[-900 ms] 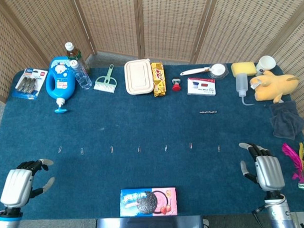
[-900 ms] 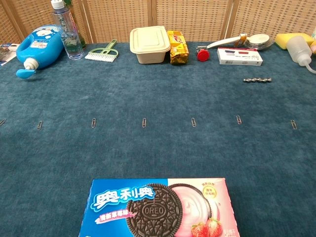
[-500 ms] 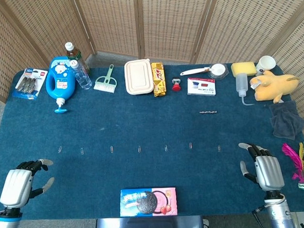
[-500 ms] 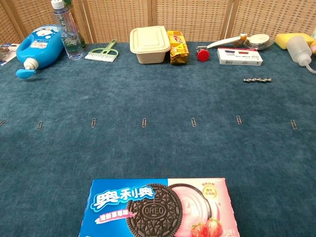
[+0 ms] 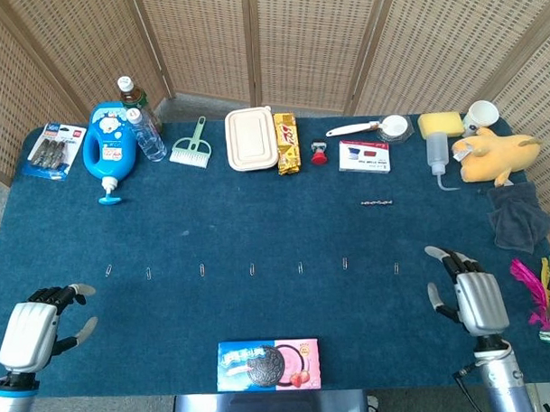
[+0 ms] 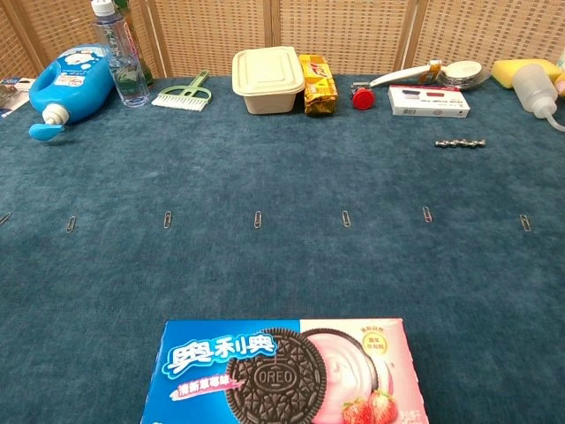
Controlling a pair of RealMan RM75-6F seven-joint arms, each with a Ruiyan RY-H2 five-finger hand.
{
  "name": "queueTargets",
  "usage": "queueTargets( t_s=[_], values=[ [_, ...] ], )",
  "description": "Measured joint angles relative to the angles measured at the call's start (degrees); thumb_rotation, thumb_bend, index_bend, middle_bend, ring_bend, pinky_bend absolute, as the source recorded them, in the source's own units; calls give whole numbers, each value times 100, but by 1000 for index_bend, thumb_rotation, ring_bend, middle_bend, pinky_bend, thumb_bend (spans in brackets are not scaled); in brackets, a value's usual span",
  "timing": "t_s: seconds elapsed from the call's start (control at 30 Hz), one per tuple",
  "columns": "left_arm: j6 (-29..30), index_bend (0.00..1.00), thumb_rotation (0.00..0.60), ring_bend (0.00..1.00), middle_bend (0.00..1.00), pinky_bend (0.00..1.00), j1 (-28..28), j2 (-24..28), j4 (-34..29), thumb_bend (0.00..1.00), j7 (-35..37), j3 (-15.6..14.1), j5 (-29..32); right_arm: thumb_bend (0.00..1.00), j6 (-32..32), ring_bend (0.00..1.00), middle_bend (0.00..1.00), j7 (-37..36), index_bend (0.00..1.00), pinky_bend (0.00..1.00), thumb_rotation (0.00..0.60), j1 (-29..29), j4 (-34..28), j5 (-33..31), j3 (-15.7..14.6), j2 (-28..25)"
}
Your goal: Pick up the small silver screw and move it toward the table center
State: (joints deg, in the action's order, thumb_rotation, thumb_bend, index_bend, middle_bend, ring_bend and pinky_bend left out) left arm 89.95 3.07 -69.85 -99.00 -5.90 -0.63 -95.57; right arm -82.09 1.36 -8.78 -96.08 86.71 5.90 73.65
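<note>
Lying right of frame centre on the blue bench [image 5: 258, 225], the small silver screw [image 5: 377, 203] is untouched; both hands (left [image 5: 31, 334], right [image 5: 477, 300]) hover low, fingers spread, holding nothing.

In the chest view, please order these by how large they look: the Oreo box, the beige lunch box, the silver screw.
1. Oreo box, much the nearest to the camera
2. beige lunch box
3. silver screw

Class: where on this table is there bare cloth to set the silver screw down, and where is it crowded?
Bare cloth lies between the paper clip row and the back items, left of the silver screw. Another patch separates the clips from the Oreo box. The back edge, around the lunch box, is crowded.
</note>
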Motion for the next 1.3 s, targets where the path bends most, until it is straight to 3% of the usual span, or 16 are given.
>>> queueTargets(
  t_s=[0.17,0.33,0.43,0.5,0.6,0.67,0.83,0.97,1.13,1.3],
  values=[
    [-32,389,600,470,510,435,26,-6,-6,417,-8,23,26,492,427,122,164,-381,76,206,600,-388,-58,37,195,-84],
    [-39,389,600,470,511,435,26,1,-10,417,-30,26,50,493,1185,69,77,-1003,0,188,600,-1004,-9,-90,520,-163],
    [-39,389,600,470,511,435,16,5,-8,418,-43,18,67,493,1621,78,60,-1348,0,190,600,-1393,149,-256,723,-145],
    [-41,389,600,471,511,435,10,11,-6,417,-50,17,88,493,1918,154,75,-1449,0,218,600,-1638,357,-410,836,-97],
    [-57,389,600,471,511,435,12,31,-9,417,-76,18,108,492,2199,398,215,-1435,0,405,600,-1932,763,-643,991,43],
    [-70,389,600,471,510,435,16,38,-17,417,-90,20,118,492,2286,562,374,-1316,0,579,600,-2068,1045,-771,1079,173],
    [-106,389,600,471,511,435,23,36,-27,417,-122,15,146,493,2523,834,707,-813,63,774,600,-2514,1881,-1048,1242,612],
    [-139,389,600,471,511,435,29,28,-13,418,-131,18,189,493,2746,909,820,-412,257,821,600,-2835,2574,-1213,1274,936],
    [-175,389,600,470,511,435,41,24,13,417,-129,25,230,493,3046,925,881,-139,419,827,600,-3140,3278,-1370,1247,1274],
    [-216,389,600,470,511,435,58,4,35,417,-132,20,248,494,3327,925,892,21,467,826,600,-3371,3840,-1542,1200,1569]
  ],
)
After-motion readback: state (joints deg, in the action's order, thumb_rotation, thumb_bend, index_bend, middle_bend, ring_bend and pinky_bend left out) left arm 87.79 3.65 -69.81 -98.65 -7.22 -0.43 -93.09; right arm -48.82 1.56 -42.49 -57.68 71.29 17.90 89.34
